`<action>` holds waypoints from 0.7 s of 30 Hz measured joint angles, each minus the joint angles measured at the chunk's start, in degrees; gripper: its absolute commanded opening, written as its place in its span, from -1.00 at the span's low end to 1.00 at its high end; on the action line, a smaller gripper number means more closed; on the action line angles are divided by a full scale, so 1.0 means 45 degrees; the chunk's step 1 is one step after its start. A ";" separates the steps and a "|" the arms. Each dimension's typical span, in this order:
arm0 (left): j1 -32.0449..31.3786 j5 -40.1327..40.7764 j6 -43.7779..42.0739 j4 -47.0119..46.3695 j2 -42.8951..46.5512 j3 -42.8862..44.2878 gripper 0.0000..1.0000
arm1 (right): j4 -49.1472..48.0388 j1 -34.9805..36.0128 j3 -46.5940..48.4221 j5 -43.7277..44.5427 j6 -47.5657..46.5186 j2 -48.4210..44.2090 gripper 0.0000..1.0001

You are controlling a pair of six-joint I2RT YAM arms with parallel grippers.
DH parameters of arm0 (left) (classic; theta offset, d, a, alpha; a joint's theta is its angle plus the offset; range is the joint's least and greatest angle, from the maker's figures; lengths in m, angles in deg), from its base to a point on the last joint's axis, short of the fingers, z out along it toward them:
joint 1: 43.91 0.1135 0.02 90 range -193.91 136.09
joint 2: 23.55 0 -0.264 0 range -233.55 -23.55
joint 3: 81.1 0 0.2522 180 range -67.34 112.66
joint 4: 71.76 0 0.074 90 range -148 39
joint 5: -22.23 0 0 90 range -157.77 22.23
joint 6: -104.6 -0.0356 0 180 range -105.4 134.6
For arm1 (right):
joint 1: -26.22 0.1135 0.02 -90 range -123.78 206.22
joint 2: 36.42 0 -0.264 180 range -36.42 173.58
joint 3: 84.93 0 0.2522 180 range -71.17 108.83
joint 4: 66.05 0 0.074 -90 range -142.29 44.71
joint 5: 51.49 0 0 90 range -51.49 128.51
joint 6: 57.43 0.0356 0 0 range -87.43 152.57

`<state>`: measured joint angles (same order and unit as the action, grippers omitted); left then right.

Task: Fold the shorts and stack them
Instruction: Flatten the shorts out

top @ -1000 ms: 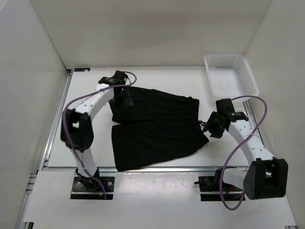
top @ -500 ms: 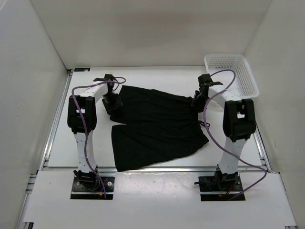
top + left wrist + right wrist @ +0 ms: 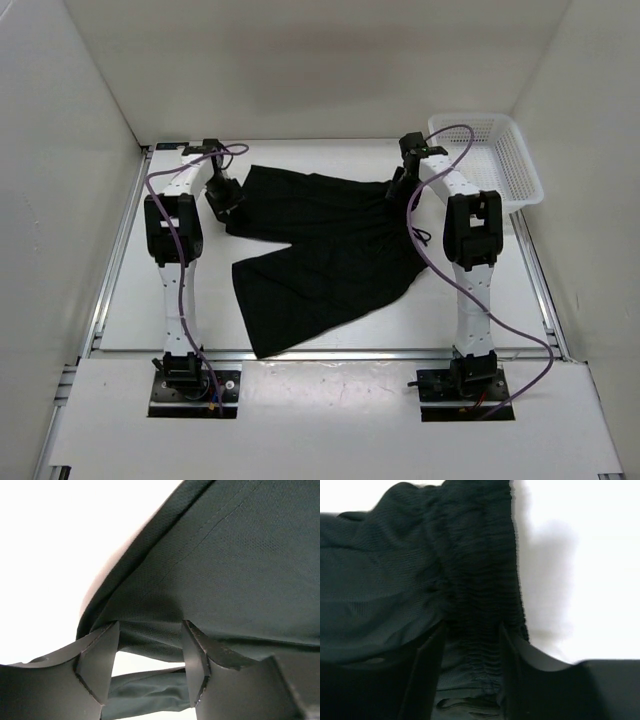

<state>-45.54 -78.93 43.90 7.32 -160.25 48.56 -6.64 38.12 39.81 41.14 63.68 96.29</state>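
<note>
The black shorts (image 3: pixel 330 250) lie on the white table, with the far edge stretched between both grippers. My left gripper (image 3: pixel 222 197) is open at the far left leg hem. In the left wrist view the gripper (image 3: pixel 147 665) has dark fabric (image 3: pixel 240 555) bunched between its fingers. My right gripper (image 3: pixel 398 185) is open at the far right end of the gathered waistband. In the right wrist view the gripper (image 3: pixel 470 665) has the waistband (image 3: pixel 480 555) running down between its fingers. The near leg still rests flat on the table.
A white mesh basket (image 3: pixel 485 155) stands at the far right corner, just right of the right gripper. White walls enclose the table on the left, back and right. Purple cables loop along both arms.
Both arms reached to the far edge of the shorts. The far edge has moved toward the back wall, and the shorts' outline has skewed.
</note>
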 measured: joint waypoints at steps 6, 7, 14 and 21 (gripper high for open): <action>0.0253 -0.0185 -0.0243 0.0423 -0.1103 0.2424 0.81 | 0.0146 0.0044 0.0967 -0.0102 0.0058 0.0359 0.79; 0.0253 -0.0063 -0.0282 0.0427 -0.1073 0.2531 0.94 | 0.0102 0.0044 0.0908 -0.0112 0.0039 0.0296 0.85; 0.0413 0.0767 -0.0287 0.0306 0.1103 0.1477 1.00 | -0.0568 0.0097 -0.1676 -0.0350 -0.0063 -0.3147 0.98; 0.0457 0.1870 0.0160 -0.0627 0.8422 -0.3502 1.00 | -0.1894 0.0840 -0.5605 -0.0024 -0.0291 -0.9403 1.00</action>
<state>-43.49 -70.52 44.62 4.50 -122.35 32.80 -15.16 41.90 14.58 41.03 62.37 53.97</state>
